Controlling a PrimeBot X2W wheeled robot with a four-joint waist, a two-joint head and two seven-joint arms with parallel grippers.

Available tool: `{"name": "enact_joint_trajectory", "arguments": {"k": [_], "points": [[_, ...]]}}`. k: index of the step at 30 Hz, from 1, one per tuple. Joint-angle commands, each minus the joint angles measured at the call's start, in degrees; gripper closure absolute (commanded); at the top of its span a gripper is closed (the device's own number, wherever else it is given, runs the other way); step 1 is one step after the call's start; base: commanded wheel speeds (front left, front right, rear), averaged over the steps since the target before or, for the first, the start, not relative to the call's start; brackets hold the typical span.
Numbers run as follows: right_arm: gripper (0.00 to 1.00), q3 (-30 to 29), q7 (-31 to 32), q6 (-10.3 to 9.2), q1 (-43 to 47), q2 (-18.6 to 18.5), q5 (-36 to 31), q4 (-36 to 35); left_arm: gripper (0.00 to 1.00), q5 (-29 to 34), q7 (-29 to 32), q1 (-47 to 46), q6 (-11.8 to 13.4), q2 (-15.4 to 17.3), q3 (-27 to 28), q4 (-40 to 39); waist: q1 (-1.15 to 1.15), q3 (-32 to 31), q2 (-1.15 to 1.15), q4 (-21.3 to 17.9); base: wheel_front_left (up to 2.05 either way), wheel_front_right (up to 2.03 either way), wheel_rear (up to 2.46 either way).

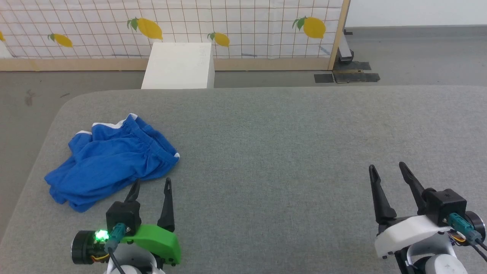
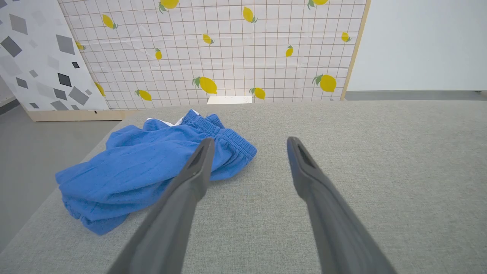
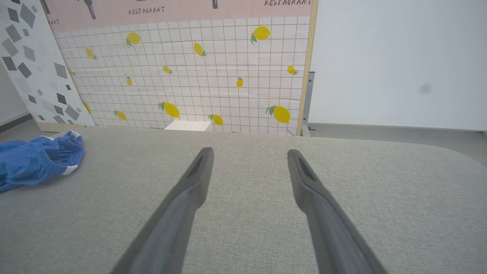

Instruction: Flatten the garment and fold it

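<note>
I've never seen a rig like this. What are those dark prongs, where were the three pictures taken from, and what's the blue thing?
The prongs are the fingers of a two-armed robot's grippers, its hands. One picture looks down from its head: left gripper at lower left, right gripper at lower right. The other two come from cameras on each wrist, looking along that gripper's fingers. On the grey padded surface lies a crumpled pair of blue shorts, ahead of the left gripper. Both grippers are open and hold nothing.

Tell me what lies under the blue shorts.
The shorts lie crumpled on the grey padded surface; only that surface shows around them. Whatever is beneath the bunched folds is hidden.
</note>
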Motion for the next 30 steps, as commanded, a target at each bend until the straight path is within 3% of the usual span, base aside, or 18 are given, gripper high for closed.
{"name": "enact_joint_trajectory", "arguments": {"k": [1, 22, 30], "points": [[0.0, -0.2, -0.7, -0.03, 1.2, 0.1, 0.6, 0.4, 0.0, -0.8, -0.7, -0.5, 0.3, -0.1, -0.2, 0.4, 0.0, 0.0, 0.0, 0.0, 0.0, 0.0, 0.0], [0.0, -1.0, -3.1, -0.04, 1.7, 0.1, 2.0, 1.8, 0.0, -1.9, -3.1, -0.8, 0.5, -0.1, -1.5, 2.1, 0.0, 0.4, 0.0, 0.1, 0.0, 0.0, 0.0], [0.0, -0.8, -4.2, -0.05, 1.8, 0.1, 2.0, 2.7, 0.0, -2.1, -4.2, -1.2, 0.5, -0.1, -1.7, 3.3, 0.0, 0.4, 0.0, 1.8, 0.0, 0.0, 0.0]]}}
